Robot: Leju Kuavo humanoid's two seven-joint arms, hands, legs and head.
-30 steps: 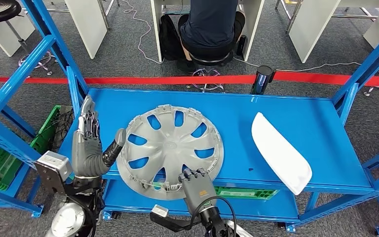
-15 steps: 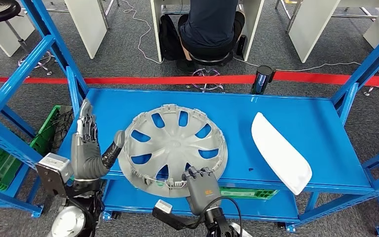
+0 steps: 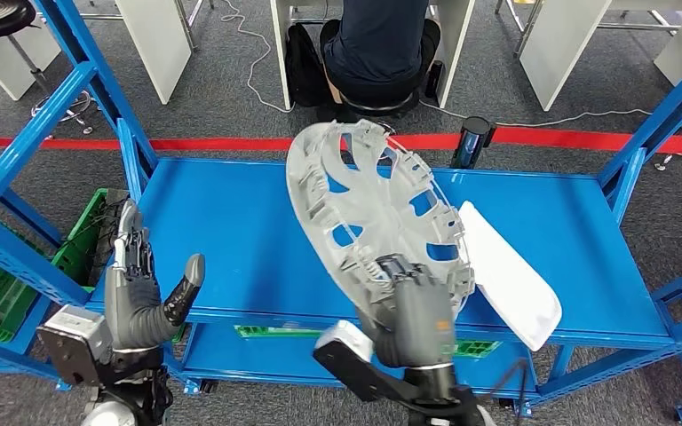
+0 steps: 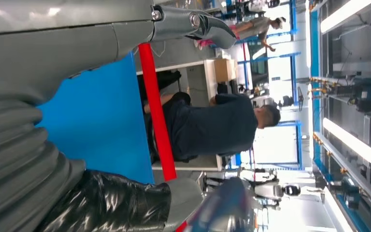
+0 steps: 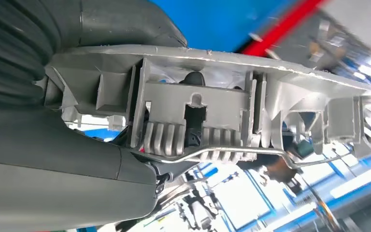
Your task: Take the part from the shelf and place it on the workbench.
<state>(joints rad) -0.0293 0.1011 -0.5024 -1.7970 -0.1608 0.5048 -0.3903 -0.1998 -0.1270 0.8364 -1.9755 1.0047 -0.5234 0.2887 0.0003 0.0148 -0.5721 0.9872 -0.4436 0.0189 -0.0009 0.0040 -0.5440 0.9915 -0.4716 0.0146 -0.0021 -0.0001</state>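
Observation:
A silver wheel cover (image 3: 368, 204) with spoke cut-outs stands tilted up on edge above the blue shelf (image 3: 249, 231), its ribbed back side facing me. My right hand (image 3: 413, 315) grips its lower rim. In the right wrist view the rim's clips and wire ring (image 5: 212, 130) sit close against the hand (image 5: 53, 145). My left hand (image 3: 138, 288) is off the cover at the shelf's front left, fingers spread and holding nothing; the left wrist view shows its thumb (image 4: 193, 24) over the blue surface.
A white curved panel (image 3: 506, 275) lies on the shelf to the right, partly behind the cover. Blue uprights (image 3: 53, 115) frame both sides. A red barrier tape (image 3: 186, 144) runs behind, with a seated person (image 3: 377, 44) beyond. Green crates (image 3: 0, 293) sit lower left.
The wheel cover has been lifted off the shelf and swung upright, rightward, in my right hand. My left hand has dropped back to the left.

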